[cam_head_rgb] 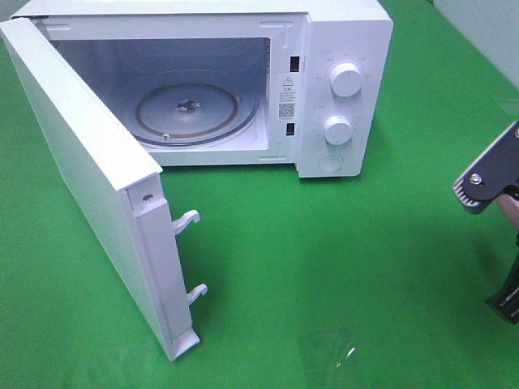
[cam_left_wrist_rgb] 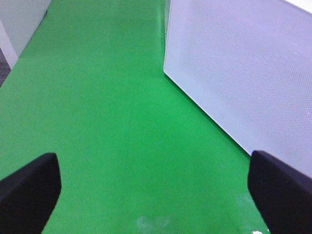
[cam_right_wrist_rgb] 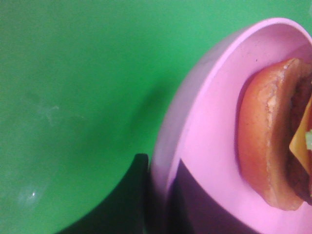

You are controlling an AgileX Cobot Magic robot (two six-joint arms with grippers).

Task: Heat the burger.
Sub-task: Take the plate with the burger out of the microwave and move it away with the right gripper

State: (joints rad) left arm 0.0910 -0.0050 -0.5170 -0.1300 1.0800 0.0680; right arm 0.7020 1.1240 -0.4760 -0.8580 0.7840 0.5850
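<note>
In the right wrist view the burger (cam_right_wrist_rgb: 270, 131), with its tan-brown bun and a yellow cheese edge, lies on a pink plate (cam_right_wrist_rgb: 214, 126). My right gripper (cam_right_wrist_rgb: 163, 192) is shut on the plate's rim, one dark finger (cam_right_wrist_rgb: 139, 195) outside it and one inside. The exterior view shows only my right arm (cam_head_rgb: 486, 174), at the right edge and well to the right of the microwave (cam_head_rgb: 345, 40). That view does not show the burger. My left gripper (cam_left_wrist_rgb: 156, 195) is open with nothing between its fingers, low over the green table by the door's outer face (cam_left_wrist_rgb: 243, 63).
The white microwave stands at the back with its door (cam_head_rgb: 89, 178) swung wide open to the front left. Its glass turntable (cam_head_rgb: 195, 109) is bare. Two knobs (cam_head_rgb: 346, 79) sit on its right panel. A green cloth (cam_head_rgb: 340, 267) covers the table.
</note>
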